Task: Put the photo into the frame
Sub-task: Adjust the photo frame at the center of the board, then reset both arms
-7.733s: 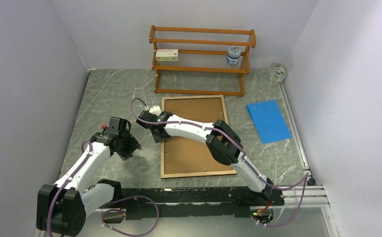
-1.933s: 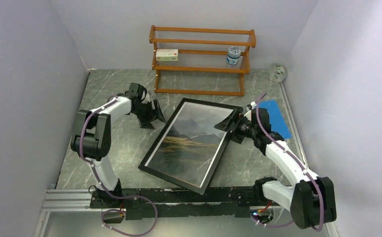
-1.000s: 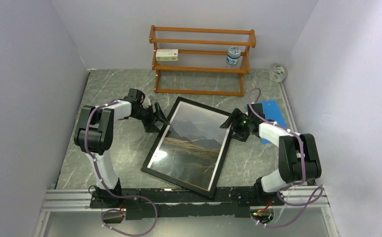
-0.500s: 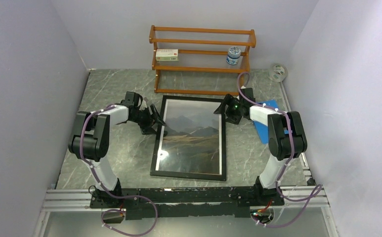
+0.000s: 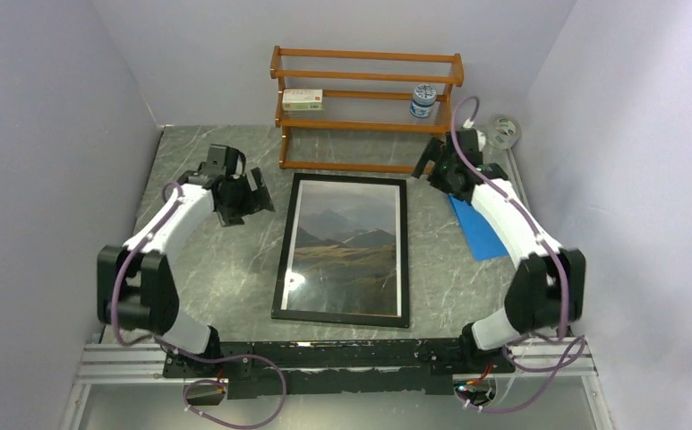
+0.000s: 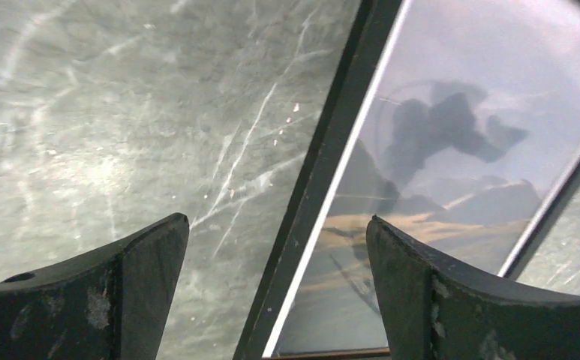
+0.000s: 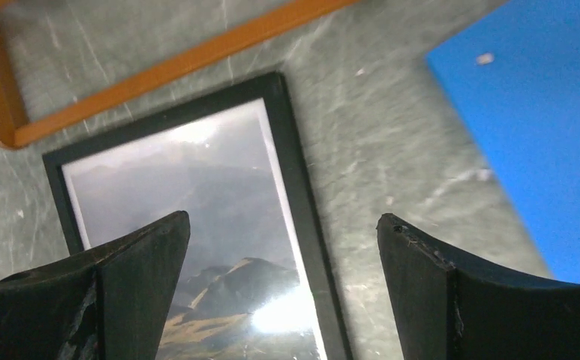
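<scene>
The frame (image 5: 280, 260) lies flat and face up in the middle of the table, its long sides running away from me. Behind its glass shows the photo (image 5: 346, 242), a dusky mountain landscape. My left gripper (image 5: 254, 199) hovers open just left of the frame's far left corner, touching nothing. In the left wrist view the black border (image 6: 324, 172) and the photo (image 6: 437, 150) pass between the spread fingers (image 6: 144, 262). My right gripper (image 5: 431, 167) is open above the far right corner. Its wrist view looks down on the frame's border (image 7: 294, 150) and the photo (image 7: 196, 180).
A wooden shelf rack (image 5: 366, 107) stands at the back, just beyond the frame, holding a white box (image 5: 302, 99) and a small jar (image 5: 423, 100). A blue sheet (image 5: 485, 224) lies right of the frame, partly under the right arm. A tape roll (image 5: 503, 131) sits at the back right corner.
Over two seconds the frame swung from askew to square on the table. In the last half second both grippers drew back from its far corners and spread wider.
</scene>
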`<act>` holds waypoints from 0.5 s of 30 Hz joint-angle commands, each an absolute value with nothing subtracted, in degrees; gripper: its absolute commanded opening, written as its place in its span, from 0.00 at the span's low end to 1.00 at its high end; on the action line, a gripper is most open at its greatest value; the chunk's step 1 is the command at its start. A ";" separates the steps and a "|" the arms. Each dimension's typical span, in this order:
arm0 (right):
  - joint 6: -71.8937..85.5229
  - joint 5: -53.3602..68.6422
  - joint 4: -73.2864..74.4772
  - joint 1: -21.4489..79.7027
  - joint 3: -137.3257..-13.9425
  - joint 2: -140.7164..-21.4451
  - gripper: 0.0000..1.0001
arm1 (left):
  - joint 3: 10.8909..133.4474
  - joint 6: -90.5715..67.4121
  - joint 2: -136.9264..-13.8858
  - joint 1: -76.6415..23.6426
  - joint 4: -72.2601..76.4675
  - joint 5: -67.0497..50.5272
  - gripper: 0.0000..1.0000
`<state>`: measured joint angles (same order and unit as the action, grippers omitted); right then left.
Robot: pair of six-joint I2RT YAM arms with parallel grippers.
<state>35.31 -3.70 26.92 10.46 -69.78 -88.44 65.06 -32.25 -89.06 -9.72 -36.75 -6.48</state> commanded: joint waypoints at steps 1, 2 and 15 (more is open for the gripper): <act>31.53 -17.72 40.10 10.26 -73.16 -77.90 0.99 | 70.15 -28.92 -78.72 -9.76 -45.38 -1.92 0.91; 32.09 -20.49 42.49 10.28 -73.28 -75.17 0.98 | 70.49 -28.80 -76.21 -9.72 -46.48 -2.28 0.91; 29.60 -22.10 57.63 10.28 -74.84 -45.09 0.99 | 76.97 -24.10 -45.49 -9.84 -58.62 -0.09 0.94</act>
<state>30.55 -21.15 50.02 10.44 -71.48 -48.73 73.08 -26.48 -49.45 -9.74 -51.99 -1.72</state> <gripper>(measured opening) 0.988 0.938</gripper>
